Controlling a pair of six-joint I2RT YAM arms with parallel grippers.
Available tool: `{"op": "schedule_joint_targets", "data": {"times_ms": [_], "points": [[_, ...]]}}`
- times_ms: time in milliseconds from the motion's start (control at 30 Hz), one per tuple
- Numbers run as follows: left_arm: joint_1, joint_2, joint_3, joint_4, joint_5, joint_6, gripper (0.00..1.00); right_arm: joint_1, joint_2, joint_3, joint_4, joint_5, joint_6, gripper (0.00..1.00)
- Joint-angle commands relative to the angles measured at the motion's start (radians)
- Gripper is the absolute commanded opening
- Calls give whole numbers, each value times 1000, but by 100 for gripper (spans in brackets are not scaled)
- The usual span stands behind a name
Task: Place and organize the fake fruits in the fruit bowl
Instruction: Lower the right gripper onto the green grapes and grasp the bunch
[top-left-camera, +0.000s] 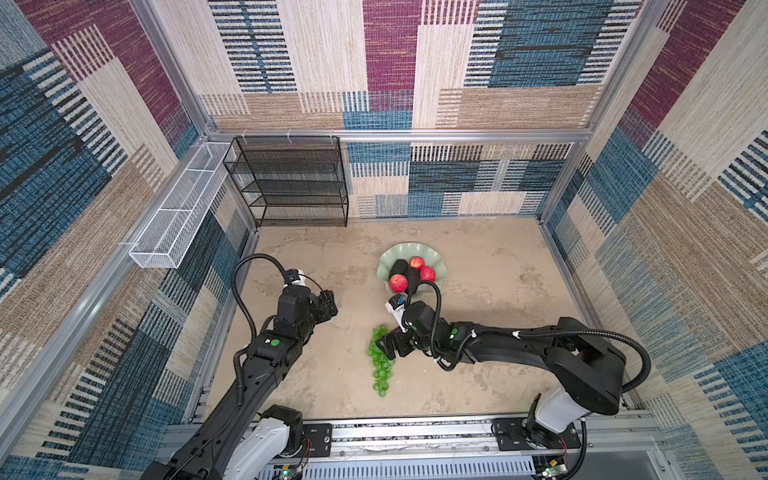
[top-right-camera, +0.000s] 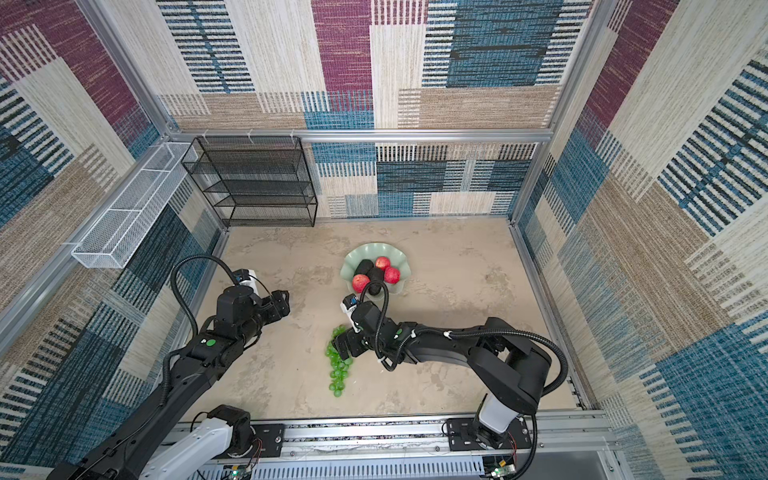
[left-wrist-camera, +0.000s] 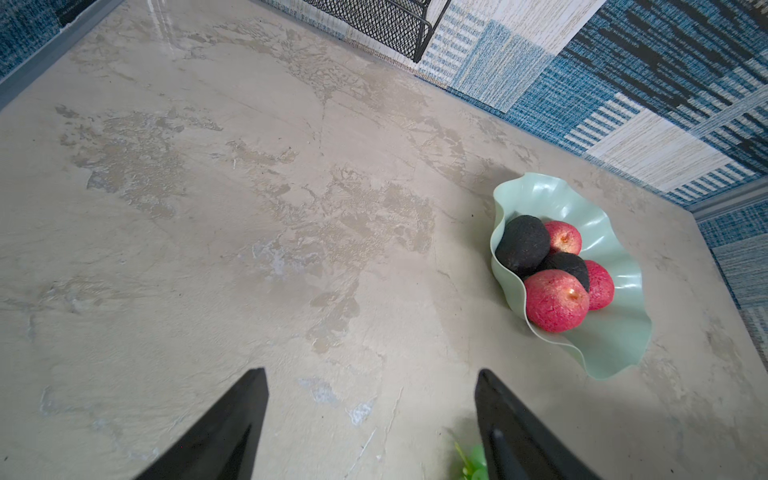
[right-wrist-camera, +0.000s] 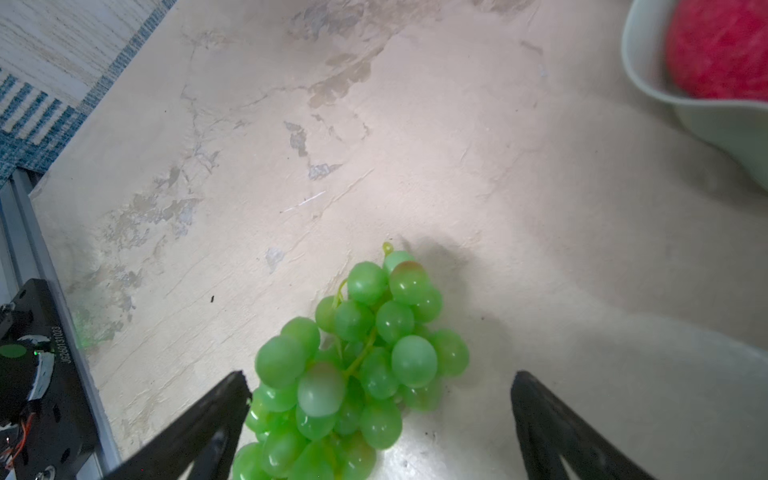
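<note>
Grapes (top-left-camera: 380, 365) lie on the bench (top-left-camera: 498, 291) near the bowl (top-left-camera: 405, 252), which already holds three apples (top-left-camera: 399, 282) and two avocados (top-left-camera: 400, 266). The right hand (right-wrist-camera: 380, 382), spread wide, nears the bunch from above. Next, I judge, it must close, lift over the wavy rim (top-left-camera: 441, 266) and lay the bunch in the free far side. The left hand (left-wrist-camera: 370, 374), apart and empty, hangs over bare bench — open room all round.
</note>
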Motion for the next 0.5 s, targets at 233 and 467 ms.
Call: {"op": "schedule_joint_targets", "data": {"times_ms": [233, 467], "points": [[5, -36, -11, 9, -4, -6, 82, 26, 121, 88, -34, -99, -2, 99], [6, -31, -5, 11, -3, -6, 82, 31, 202, 161, -88, -111, -13, 87]]}}
